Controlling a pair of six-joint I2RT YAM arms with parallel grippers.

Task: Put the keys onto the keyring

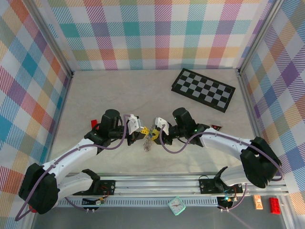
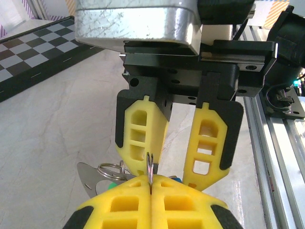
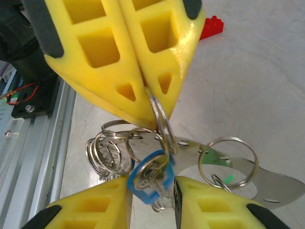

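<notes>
Your left gripper point(image 2: 151, 181) clamps the keyring point(image 3: 160, 121), so the blue key point(image 3: 150, 177) between your right gripper's open fingers could twist free against it.

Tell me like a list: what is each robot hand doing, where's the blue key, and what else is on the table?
left gripper: shut on a thin metal ring
right gripper: one finger on each side of the blue key, not yet gripping it
blue key: at the ring's lower end; cannot tell if it is threaded on
other rings: a bunch beside the key, with a flat metal tag
table: chequered board at the far right, red brick near the left arm
</notes>
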